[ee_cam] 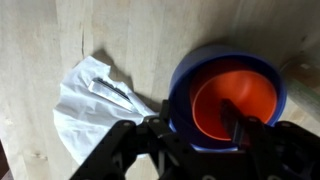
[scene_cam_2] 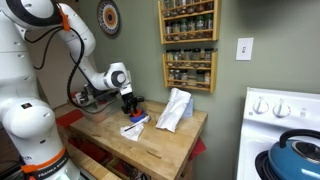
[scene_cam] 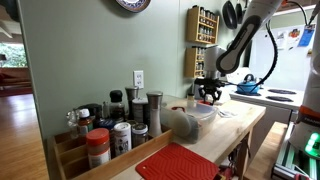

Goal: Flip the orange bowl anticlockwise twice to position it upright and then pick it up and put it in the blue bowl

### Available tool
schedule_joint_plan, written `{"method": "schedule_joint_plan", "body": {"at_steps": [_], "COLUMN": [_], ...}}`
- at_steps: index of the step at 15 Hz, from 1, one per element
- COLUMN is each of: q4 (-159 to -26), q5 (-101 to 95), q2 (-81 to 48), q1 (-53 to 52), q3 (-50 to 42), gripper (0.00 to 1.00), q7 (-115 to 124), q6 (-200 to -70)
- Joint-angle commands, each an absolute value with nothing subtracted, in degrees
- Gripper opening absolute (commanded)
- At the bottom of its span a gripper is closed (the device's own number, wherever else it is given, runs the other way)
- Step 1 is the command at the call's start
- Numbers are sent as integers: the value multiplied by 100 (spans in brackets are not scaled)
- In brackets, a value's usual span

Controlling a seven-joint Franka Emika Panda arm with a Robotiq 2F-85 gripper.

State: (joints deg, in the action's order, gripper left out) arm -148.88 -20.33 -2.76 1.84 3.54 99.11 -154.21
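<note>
In the wrist view the orange bowl (ee_cam: 232,100) sits upright inside the blue bowl (ee_cam: 180,95) on the wooden counter. My gripper (ee_cam: 190,135) hangs just above them and is open. One finger (ee_cam: 238,125) reaches down inside the orange bowl, clear of its wall. The other finger (ee_cam: 140,140) stands outside the blue bowl's rim. The near rims of both bowls are partly hidden by the gripper body. In both exterior views the gripper (scene_cam: 208,92) (scene_cam_2: 128,103) points down over the counter and only partly covers the bowls.
A crumpled white wrapper (ee_cam: 100,95) lies left of the bowls. Jars and shakers (scene_cam: 115,120) and a red ribbed mat (scene_cam: 180,162) fill one end of the counter. A wall spice rack (scene_cam_2: 188,40) and a stove with a blue kettle (scene_cam_2: 295,160) stand nearby.
</note>
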Motion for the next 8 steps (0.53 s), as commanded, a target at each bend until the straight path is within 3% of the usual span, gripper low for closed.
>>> {"method": "schedule_joint_plan", "body": {"at_steps": [1, 3, 4, 5, 8], "q4": [-14975, -14989, -14996, -15009, -15029], "q5": [-1591, -1414, -1344, -1295, -1218], "q2": [-401, -422, -434, -429, -360], "q1": [23, -4, -19, -34, -70], "q3": [214, 198, 191, 184, 167], "gripper": [35, 23, 24, 46, 57], "q7": [9617, 9507, 9461, 9443, 9421], "q6": [-15511, -15512, -15508, -15510, -15467]}}
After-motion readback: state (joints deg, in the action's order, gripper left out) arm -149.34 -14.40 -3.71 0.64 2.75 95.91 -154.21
